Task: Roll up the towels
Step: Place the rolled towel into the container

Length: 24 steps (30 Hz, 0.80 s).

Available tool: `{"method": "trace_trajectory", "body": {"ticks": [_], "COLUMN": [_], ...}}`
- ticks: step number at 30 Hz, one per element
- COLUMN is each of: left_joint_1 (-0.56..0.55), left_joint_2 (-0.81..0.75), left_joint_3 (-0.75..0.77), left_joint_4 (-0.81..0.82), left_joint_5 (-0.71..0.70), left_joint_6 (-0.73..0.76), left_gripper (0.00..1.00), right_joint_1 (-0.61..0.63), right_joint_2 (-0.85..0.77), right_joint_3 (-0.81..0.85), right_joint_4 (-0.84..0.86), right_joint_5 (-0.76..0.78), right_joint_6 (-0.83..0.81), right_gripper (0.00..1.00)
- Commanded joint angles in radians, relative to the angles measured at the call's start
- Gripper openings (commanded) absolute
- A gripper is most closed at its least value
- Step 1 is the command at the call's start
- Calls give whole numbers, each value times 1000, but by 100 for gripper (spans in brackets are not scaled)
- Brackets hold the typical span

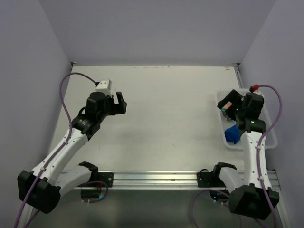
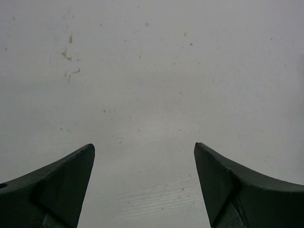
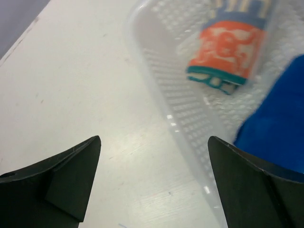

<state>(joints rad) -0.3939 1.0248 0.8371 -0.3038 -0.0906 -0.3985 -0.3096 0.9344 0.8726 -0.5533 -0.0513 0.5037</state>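
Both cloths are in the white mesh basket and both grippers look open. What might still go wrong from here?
1. The right gripper, open, hangs over the left wall of the white plastic mesh basket; pulling away, a finger may catch the rim and drag or tip it.
2. The orange, grey-blue and white patterned towel and the bright blue towel lie loose inside; a jolt to the basket could loosen the rolls.

Probably a robotics lab: plain white table, blank enclosing walls, aluminium mounting rail.
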Motion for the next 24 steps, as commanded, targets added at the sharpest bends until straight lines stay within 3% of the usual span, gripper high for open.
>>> {"method": "trace_trajectory", "body": {"ticks": [1, 2, 6, 11, 17, 24], "left_joint_1": [0, 0, 1, 1, 1, 1], "left_joint_2": [-48, -49, -55, -55, -111, -173], "left_joint_3": [2, 3, -6, -7, -62, -99], "left_joint_4": [19, 11, 5, 8, 93, 163], "left_joint_5": [-156, -185, -354, -402, -405, -345], "left_joint_6": [23, 15, -20, 16, 58, 101], "left_gripper": [92, 99, 100, 100, 100, 99], "right_joint_1": [209, 255, 482, 668, 669, 669], "right_joint_2": [-3, -2, -8, 4, 112, 113], "right_joint_3": [97, 104, 120, 109, 117, 79], "right_joint_4": [49, 56, 84, 89, 96, 101], "right_joint_5": [-61, -52, -18, 145, 197, 329], "right_joint_6": [-66, -76, -140, -202, -153, -120], "right_gripper": [99, 99, 99, 99, 99, 99]}}
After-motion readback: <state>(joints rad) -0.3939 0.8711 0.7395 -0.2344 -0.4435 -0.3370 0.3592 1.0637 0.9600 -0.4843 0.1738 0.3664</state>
